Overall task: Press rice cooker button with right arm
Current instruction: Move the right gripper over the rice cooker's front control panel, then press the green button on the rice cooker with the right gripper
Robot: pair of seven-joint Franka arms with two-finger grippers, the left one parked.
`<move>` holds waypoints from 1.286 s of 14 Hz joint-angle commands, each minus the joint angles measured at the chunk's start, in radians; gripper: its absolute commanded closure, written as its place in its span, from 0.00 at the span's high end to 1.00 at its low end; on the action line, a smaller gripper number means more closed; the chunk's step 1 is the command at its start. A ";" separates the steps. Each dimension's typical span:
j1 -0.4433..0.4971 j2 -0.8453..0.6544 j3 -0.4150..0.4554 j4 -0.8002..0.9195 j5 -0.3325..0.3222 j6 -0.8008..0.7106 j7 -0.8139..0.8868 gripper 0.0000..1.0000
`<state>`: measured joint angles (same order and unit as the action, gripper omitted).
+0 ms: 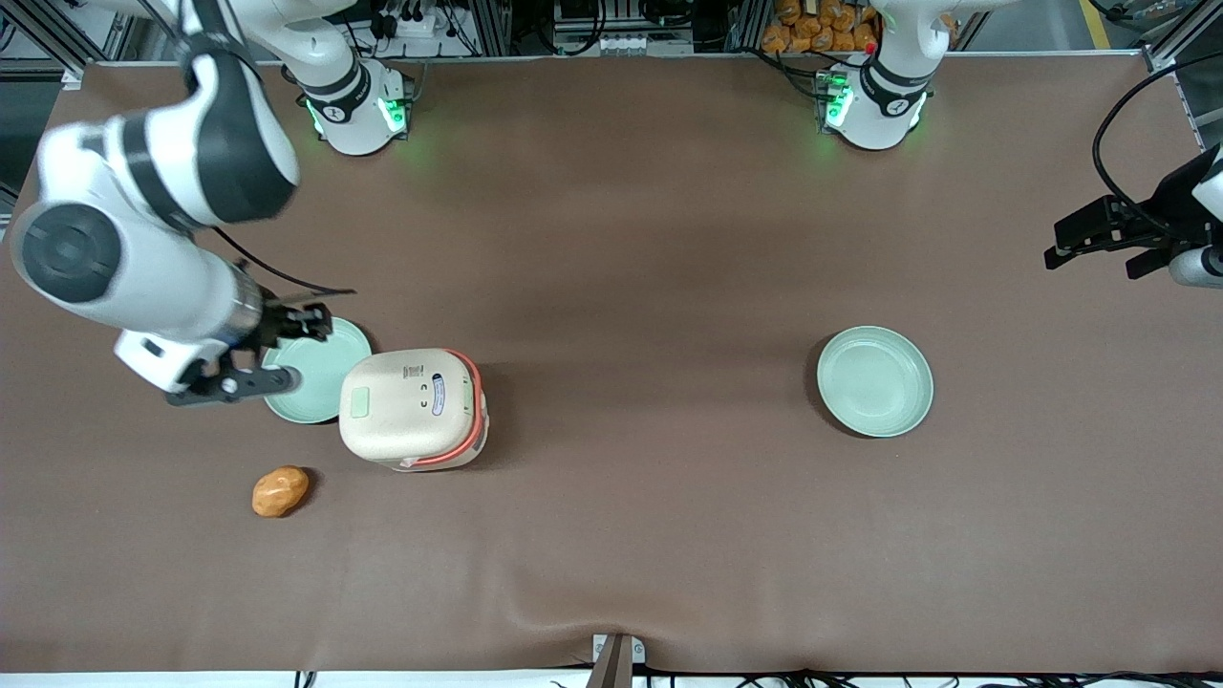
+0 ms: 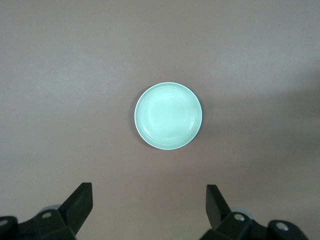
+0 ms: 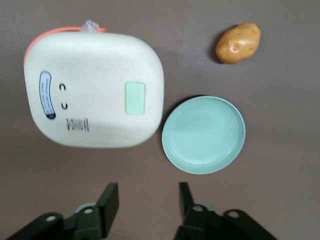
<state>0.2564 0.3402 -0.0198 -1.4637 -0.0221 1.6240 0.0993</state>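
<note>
The rice cooker (image 1: 413,409) is cream-white with a salmon-pink band and stands on the brown table with its lid closed. A pale green rectangular button (image 1: 359,403) sits on the lid near the edge toward the working arm's end. The right arm (image 1: 143,229) reaches in over the table. Its gripper (image 1: 298,354) hovers open and empty above a pale green plate beside the cooker, apart from the cooker. The right wrist view shows the cooker (image 3: 95,90), its button (image 3: 135,98) and the open gripper (image 3: 148,192) with only table between the fingers.
A pale green plate (image 1: 325,377) lies touching or nearly touching the cooker, under the gripper, and shows in the right wrist view (image 3: 204,134). A potato (image 1: 280,491) lies nearer the front camera than that plate. A second plate (image 1: 874,381) lies toward the parked arm's end.
</note>
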 commanded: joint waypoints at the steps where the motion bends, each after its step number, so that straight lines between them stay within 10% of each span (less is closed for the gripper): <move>1: 0.007 0.040 -0.005 0.023 -0.001 0.040 0.031 0.00; 18: -0.012 0.169 -0.005 -0.020 0.076 0.209 -0.110 0.00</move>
<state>0.2566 0.5066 -0.0267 -1.4668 0.0433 1.8217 0.0248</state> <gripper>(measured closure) 0.991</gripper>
